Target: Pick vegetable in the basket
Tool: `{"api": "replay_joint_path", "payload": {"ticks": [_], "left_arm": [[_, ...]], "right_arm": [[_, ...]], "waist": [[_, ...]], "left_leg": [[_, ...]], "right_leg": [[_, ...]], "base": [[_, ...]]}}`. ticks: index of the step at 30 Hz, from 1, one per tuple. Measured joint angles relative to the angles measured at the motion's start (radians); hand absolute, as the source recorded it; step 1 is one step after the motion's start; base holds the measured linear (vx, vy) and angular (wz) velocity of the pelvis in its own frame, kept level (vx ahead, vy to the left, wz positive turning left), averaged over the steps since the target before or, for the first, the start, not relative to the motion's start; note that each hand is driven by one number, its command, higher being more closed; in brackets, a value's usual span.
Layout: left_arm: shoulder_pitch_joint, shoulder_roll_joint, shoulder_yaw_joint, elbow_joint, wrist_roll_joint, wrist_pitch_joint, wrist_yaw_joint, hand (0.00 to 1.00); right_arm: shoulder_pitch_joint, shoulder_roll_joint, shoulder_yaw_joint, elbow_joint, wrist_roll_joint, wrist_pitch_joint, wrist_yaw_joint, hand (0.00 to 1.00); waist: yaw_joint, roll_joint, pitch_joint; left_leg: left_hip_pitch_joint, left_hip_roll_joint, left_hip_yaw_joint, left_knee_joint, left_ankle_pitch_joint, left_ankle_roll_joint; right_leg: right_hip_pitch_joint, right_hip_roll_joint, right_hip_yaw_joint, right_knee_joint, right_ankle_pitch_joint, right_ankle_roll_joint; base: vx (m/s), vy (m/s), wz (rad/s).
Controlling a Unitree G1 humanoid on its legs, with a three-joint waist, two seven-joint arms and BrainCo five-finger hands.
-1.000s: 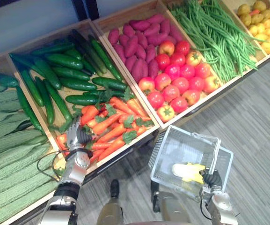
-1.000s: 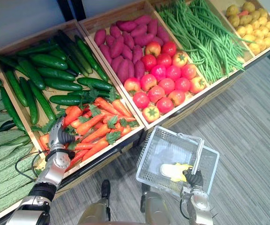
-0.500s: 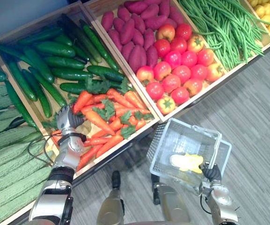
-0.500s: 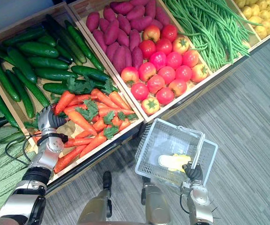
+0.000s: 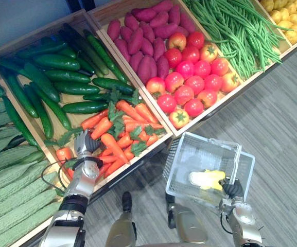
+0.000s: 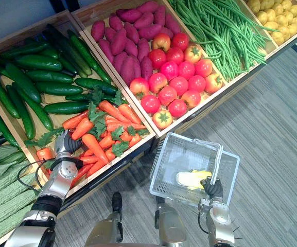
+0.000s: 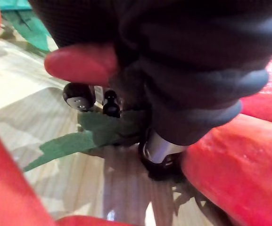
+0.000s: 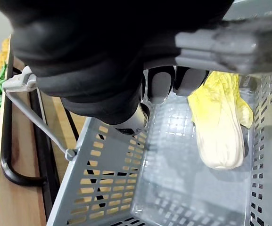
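Orange carrots [image 5: 118, 135] with green tops fill the front half of a wooden crate. My left hand [image 5: 85, 144] rests among them at the pile's left edge, its fingers curled round a carrot [image 7: 79, 63] and its green leaves [image 7: 98, 134]. Low on the right, my right hand [image 5: 234, 189] is shut on the handle [image 8: 230, 42] of a grey mesh basket [image 5: 181, 154] held over the floor. A pale yellow leafy vegetable [image 5: 206, 178] lies in the basket, and it also shows past my right hand [image 8: 103, 61] as the vegetable [image 8: 220, 127].
Dark cucumbers [image 5: 55, 77] lie behind the carrots. Purple sweet potatoes [image 5: 143, 46] and red tomatoes [image 5: 189, 82] share the adjacent crate, then green beans [image 5: 236, 31] and yellow produce [image 5: 292, 20]. Ridged green gourds [image 5: 4, 175] lie far left. Grey floor [image 5: 282, 128] stretches right.
My left hand's fingers have gone from straight to curled among the carrots. The camera has shifted a little. The basket and my right hand stay as they were.
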State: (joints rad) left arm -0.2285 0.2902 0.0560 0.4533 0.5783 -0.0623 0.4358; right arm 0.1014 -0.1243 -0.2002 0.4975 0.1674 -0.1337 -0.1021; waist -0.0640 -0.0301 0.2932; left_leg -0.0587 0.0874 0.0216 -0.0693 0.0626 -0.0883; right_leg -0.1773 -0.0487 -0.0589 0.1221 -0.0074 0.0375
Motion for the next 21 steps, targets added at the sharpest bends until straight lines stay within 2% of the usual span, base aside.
{"api": "replay_joint_path", "payload": {"ticks": [4,9,12,14,21], "left_arm": [[0.047,-0.043,0.040,-0.098,-0.040,-0.004,0.010,1.00],[0.125,-0.105,0.073,-0.269,-0.117,-0.044,0.030,1.00],[0.166,-0.135,0.075,-0.360,-0.150,-0.075,0.040,1.00],[0.221,-0.166,0.076,-0.410,-0.199,-0.103,0.043,1.00],[0.301,-0.260,0.047,-0.516,-0.337,-0.131,-0.003,1.00]], "right_arm": [[0.017,0.001,-0.002,-0.013,0.000,0.001,0.002,1.00],[0.053,0.011,-0.004,-0.013,-0.001,0.007,0.019,1.00],[0.063,0.025,-0.009,-0.013,-0.001,0.011,0.019,1.00],[0.075,0.036,-0.010,-0.013,-0.003,0.015,0.019,1.00],[0.126,0.067,-0.019,-0.078,-0.004,0.041,0.017,1.00]], "waist": [[0.002,0.019,-0.022],[0.016,0.041,-0.084],[0.025,0.041,-0.088],[0.026,0.042,-0.118],[0.028,0.042,-0.145]], "left_leg": [[0.003,0.000,0.002,0.001,0.000,0.000],[0.026,0.005,0.011,0.000,-0.004,0.004],[0.059,0.008,0.029,0.000,-0.011,0.004],[0.070,0.011,0.053,0.000,-0.018,0.004],[0.108,0.018,0.131,0.000,-0.037,0.005]], "right_leg": [[0.003,0.000,0.003,-0.003,0.004,-0.001],[0.021,0.007,0.014,-0.006,0.006,-0.001],[0.048,0.012,0.031,-0.011,0.006,-0.001],[0.052,0.018,0.056,-0.022,0.012,0.004],[0.068,0.031,0.118,-0.042,0.028,0.018]], "base": [[-0.02,0.003,0.00],[0.00,-0.003,-0.06],[-0.01,0.000,-0.17],[-0.03,0.012,-0.30],[-0.02,0.011,-0.29]]}}
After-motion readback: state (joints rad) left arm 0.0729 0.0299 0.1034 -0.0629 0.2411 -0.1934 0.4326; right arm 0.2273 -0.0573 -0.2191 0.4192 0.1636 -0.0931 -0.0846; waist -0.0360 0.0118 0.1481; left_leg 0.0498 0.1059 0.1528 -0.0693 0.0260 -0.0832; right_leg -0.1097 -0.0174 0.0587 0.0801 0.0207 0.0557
